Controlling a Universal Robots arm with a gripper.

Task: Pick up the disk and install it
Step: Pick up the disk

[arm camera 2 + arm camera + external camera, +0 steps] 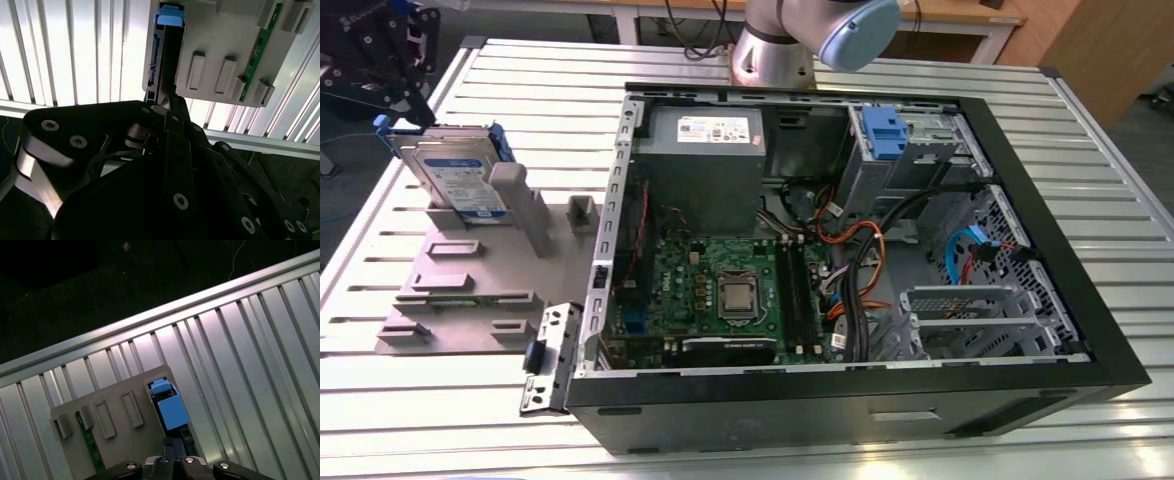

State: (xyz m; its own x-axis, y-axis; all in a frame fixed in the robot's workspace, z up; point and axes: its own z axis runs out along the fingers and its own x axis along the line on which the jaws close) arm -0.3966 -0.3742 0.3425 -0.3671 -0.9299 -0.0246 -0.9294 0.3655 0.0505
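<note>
We were on the pick-up step. The disk (458,180) stood upright in the grey stand (454,290), upper left in the exterior view. Our hand (165,104) sat at its edge; we couldn't tell its grip. We thought lifting needed a straight pull.

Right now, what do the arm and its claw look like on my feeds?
The arm is a silver metal tube with a pale blue-grey joint cap. The claw is matte black, built of flat linkage bars pinned with round silver screw heads.
</note>
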